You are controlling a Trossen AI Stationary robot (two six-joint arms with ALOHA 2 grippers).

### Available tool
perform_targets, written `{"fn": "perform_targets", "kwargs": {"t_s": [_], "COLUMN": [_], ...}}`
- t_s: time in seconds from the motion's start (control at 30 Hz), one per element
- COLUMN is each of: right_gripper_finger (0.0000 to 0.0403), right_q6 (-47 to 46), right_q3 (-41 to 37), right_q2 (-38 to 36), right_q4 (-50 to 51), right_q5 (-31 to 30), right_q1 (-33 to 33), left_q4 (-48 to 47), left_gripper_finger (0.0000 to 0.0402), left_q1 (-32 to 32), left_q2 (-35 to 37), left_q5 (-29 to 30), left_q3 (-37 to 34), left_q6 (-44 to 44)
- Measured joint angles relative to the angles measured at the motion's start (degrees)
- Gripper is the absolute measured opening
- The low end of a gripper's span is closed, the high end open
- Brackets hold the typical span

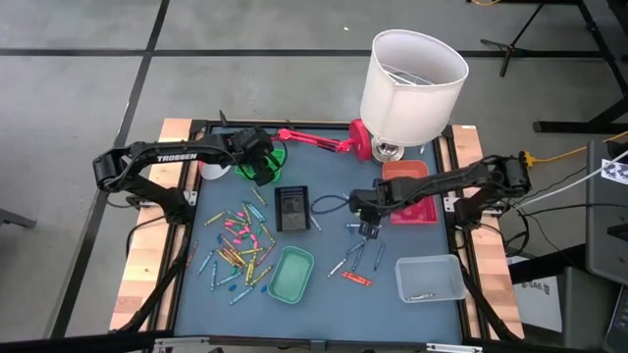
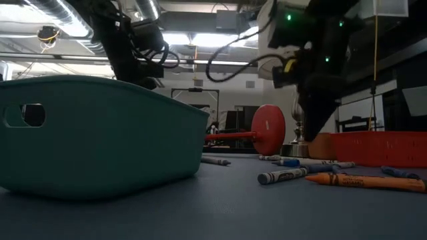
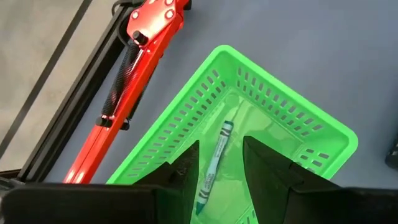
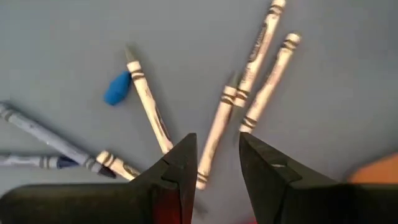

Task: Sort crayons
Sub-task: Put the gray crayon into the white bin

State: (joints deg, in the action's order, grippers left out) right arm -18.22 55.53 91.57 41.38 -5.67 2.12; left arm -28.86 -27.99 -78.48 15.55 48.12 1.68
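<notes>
My left hand (image 3: pixel 219 167) is open above the bright green tray (image 3: pixel 186 121) at the far left, where a green crayon (image 3: pixel 214 163) lies. My right hand (image 4: pixel 216 163) hangs open over grey crayons (image 4: pixel 216 132) on the surface (image 1: pixel 324 294). I should lower it straight, astride one crayon only, then close.

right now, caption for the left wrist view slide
Left gripper open above the green tray, a green crayon lying inside.

table (image 1: pixel 324 294): blue-grey top | on it: crayons (image 1: pixel 240 245), trays (image 1: pixel 291 274), lamp (image 1: pixel 407 93)
</notes>
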Motion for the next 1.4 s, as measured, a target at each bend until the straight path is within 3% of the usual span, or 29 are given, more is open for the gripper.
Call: {"fn": "perform_targets", "kwargs": {"t_s": [0.53, 1.1, 1.4], "right_gripper_finger": [0.0117, 0.0115, 0.0045], "right_q6": [0.0, 0.1, 0.6], "right_q3": [-8.7, -10.3, -10.3], "right_q2": [0.0, 0.1, 0.2], "right_q4": [-8.3, -9.2, -9.3], "right_q5": [2.3, 4.9, 5.8], "right_q1": [-2.2, -2.2, -2.2], "left_q4": [0.1, 0.2, 0.2], "left_gripper_finger": [0.0094, 0.0094, 0.0094], "left_q1": [0.0, 0.0, 0.0], "left_q2": [0.0, 0.0, 0.0], "left_q5": [0.0, 0.0, 0.0], "left_q3": [0.0, 0.0, 0.0], "left_q6": [0.0, 0.0, 0.0]}}
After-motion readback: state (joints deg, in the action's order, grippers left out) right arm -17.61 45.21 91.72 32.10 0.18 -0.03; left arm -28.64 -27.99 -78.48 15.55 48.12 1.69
